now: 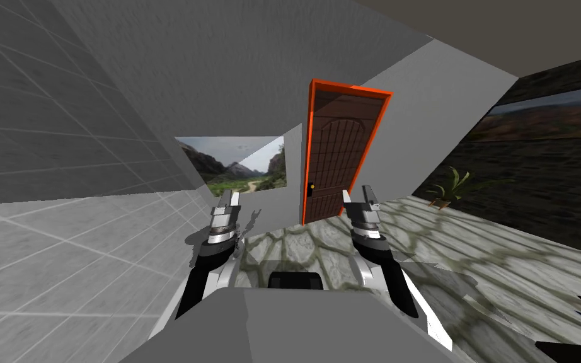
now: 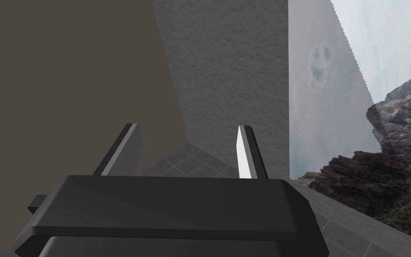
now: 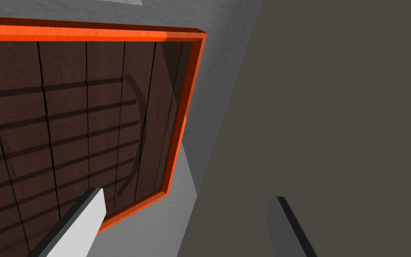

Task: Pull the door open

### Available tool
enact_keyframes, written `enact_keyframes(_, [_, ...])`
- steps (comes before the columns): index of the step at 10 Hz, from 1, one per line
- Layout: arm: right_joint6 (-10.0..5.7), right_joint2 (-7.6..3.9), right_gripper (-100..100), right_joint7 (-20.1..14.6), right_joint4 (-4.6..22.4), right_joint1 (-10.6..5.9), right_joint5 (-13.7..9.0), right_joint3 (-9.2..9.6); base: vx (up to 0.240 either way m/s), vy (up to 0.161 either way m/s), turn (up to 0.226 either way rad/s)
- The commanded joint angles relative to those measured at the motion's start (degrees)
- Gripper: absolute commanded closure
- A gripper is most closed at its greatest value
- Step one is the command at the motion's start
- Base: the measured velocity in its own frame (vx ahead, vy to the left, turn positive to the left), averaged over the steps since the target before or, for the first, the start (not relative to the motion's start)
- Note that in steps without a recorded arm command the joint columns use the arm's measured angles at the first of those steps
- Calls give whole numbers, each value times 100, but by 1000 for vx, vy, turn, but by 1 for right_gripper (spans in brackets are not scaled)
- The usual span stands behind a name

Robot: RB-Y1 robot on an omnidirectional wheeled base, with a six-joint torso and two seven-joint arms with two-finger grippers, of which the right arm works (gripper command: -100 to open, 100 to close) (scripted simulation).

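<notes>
Head view | door [image 1: 336, 157] closed, well ahead | left claw [image 1: 227, 199], right claw [image 1: 356, 192] spread, empty

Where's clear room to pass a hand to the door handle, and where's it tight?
Free: the stone floor between the right jaws and the door, straight up to the handle; nothing stands there. Tight: the left jaws sit close to the grey tiled wall. A potted plant borders the floor's right side. Both jaws open.
</notes>
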Motion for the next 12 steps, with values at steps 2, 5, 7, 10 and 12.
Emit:
enact_keyframes(2, [31, -100, -100, -341, 263, -17, -343, 92, 82, -57, 105])
enact_keyframes(5, [99, -242, -100, -793, 633, -95, -816, 189, 83, -50, 118])
enact_keyframes(7, [148, -345, -100, -1106, 904, -151, -1149, 260, 83, -70, 154])
enact_keyframes(10, [200, -453, -100, -1469, 1187, -210, -1523, 334, 63, -48, 98])
enact_keyframes(12, [253, -563, -100, -1818, 1478, -270, -1887, 411, 75, -91, 139])
